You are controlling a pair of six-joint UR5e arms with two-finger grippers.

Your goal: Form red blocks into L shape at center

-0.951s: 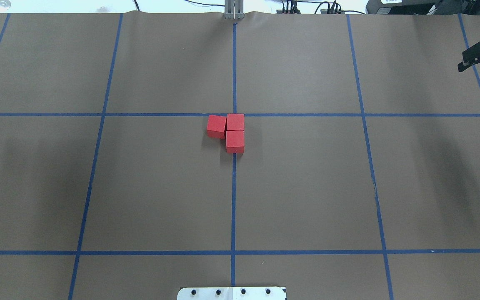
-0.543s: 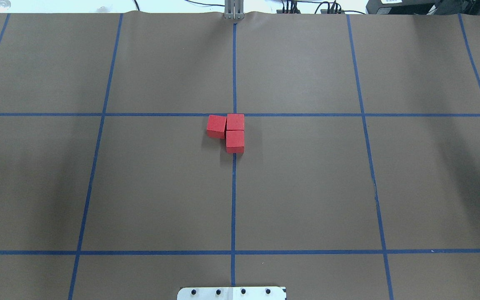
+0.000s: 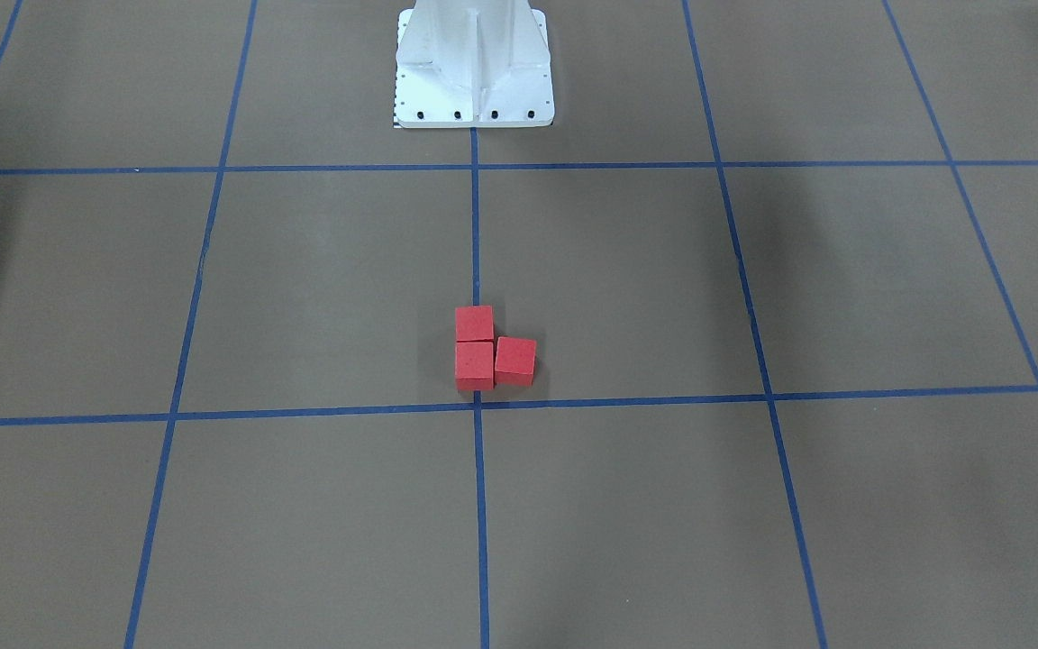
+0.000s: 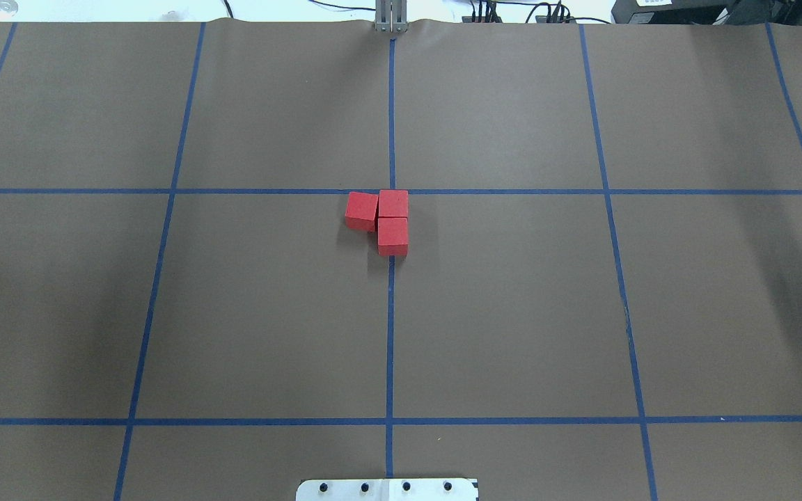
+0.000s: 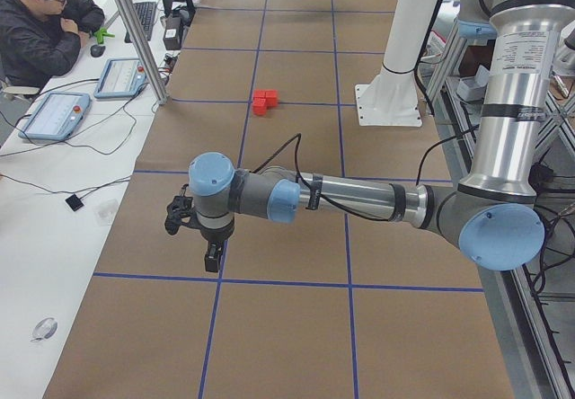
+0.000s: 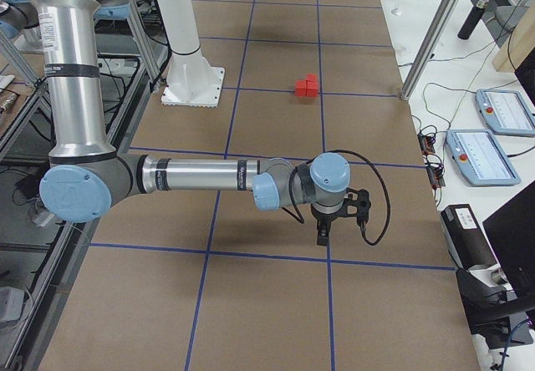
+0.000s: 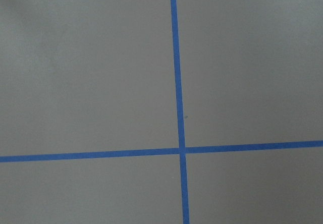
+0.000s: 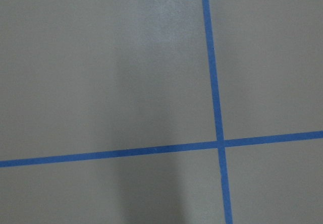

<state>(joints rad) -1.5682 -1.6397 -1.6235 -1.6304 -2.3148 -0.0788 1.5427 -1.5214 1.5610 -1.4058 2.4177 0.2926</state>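
The three red blocks (image 4: pixel 392 236) are sitting bunched together at the center (image 4: pixel 392 191), where two blue tape lines are crossing on the brown paper (image 4: pixel 512 313). Two of them are lying one behind the other along the tape line that is running away from the robot, and the far one is touching the cross. The side block (image 4: pixel 362 211) is pressing against the far one on the robot's left, so the three are making an L. It is sitting a little twisted, so its edges are not lining up with its neighbour's.

Both arms are hanging well away from the blocks. The left gripper (image 5: pixel 191 237) is pointing down near the table's left end, and the right gripper (image 6: pixel 341 225) is doing the same near the right end. Only the side cameras are catching them, and the fingers are spread wide open on both.

The job is looking almost finished. If the robot is tidying up, it should be coming down slowly beside the twisted block and giving its outer face a tiny push, being careful not to bump the other two off the line
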